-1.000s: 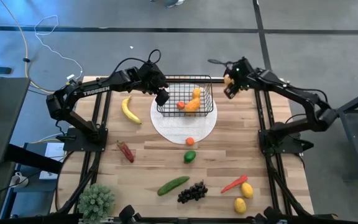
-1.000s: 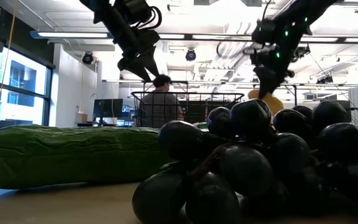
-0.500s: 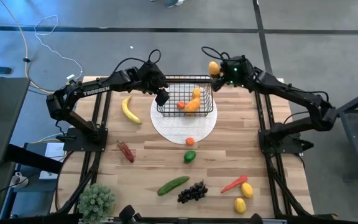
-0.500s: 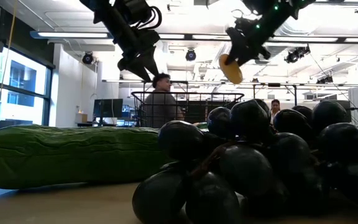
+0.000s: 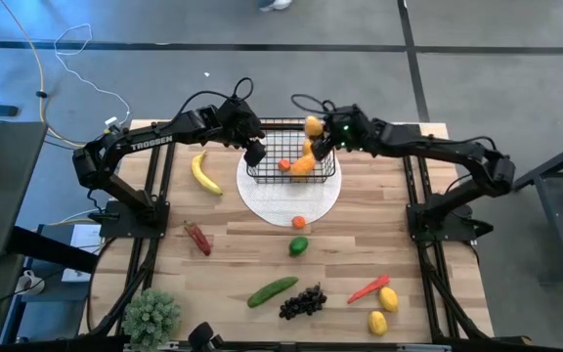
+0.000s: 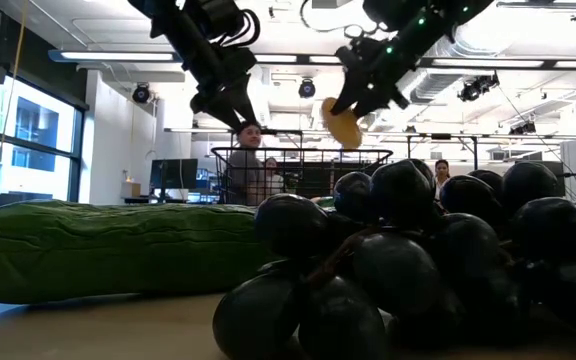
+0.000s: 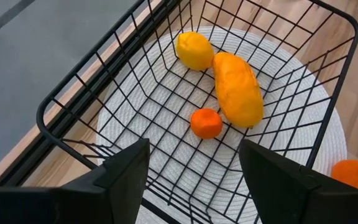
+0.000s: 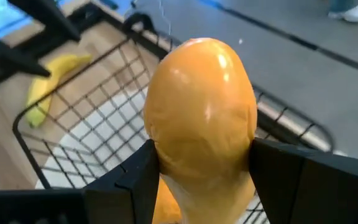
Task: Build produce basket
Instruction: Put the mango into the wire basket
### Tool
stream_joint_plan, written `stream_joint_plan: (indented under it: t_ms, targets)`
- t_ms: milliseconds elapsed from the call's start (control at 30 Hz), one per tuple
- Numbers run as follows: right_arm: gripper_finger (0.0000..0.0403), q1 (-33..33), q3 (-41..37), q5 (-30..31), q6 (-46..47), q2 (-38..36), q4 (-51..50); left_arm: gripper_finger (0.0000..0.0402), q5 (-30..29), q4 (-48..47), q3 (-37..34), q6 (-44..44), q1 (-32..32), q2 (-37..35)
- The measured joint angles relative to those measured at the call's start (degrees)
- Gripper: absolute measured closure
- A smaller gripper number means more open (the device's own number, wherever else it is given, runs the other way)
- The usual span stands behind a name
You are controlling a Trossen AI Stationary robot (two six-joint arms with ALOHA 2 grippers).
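Observation:
The black wire basket [image 5: 291, 153] stands on a white round plate [image 5: 289, 205] at the table's far middle. In it lie a lemon [image 7: 194, 50], a mango [image 7: 238, 87] and an orange [image 7: 206, 123]. My right gripper [image 5: 323, 135] is shut on another orange-yellow mango [image 5: 313, 125] above the basket's far rim; it also shows in the low view [image 6: 344, 122]. My left gripper [image 5: 254, 152] hangs open and empty just above the basket's left end [image 7: 73, 99], clear of the rim in the low view [image 6: 226, 105]. My right gripper pinches the mango's two opposite sides [image 8: 160, 155] between its two fingers [image 8: 135, 180]. The fingers come slanting down from the table's right side. The mango's rounded end sticks out past the fingertips. It is lifted clear, above the basket's far rim [image 8: 272, 112].
A banana [image 5: 201, 173] lies left of the basket. An orange [image 5: 299, 222], a green fruit [image 5: 298, 246], a chili [image 5: 197, 238], a cucumber [image 5: 272, 291], grapes [image 5: 303, 301], a second chili [image 5: 368, 288] and two lemons [image 5: 383, 310] lie nearer. A potted plant [image 5: 151, 315] stands near left.
My right gripper has carried the mango up and toward the table's left edge, from beyond the basket's far right corner to above its far rim, staying shut on it. The fruits in the basket have kept their places.

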Motion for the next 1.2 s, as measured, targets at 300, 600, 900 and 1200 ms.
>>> stream_joint_plan:
  t_ms: [300, 600, 900, 1200]
  targets:
    - [0.0218, 3.5, 0.0, -0.2, 1.1, 6.2, -0.9, 0.0163, 0.0, 0.0, 0.0, 1.3, 0.0, 0.0]
    - [0.0217, 3.6, -0.1, -1.3, 2.6, 9.6, -3.6, 0.0163, 0.0, 0.0, 0.0, 1.3, 0.0, 0.0]
    - [0.0203, 3.6, -0.1, -2.9, -1.7, 11.4, -6.1, 0.0163, 0.0, 0.0, 0.0, 1.3, 0.0, 0.0]
    - [0.0129, 3.6, -0.1, -4.2, -0.2, 11.3, -6.9, 0.0163, 0.0, 0.0, 0.0, 3.2, 0.0, 0.0]
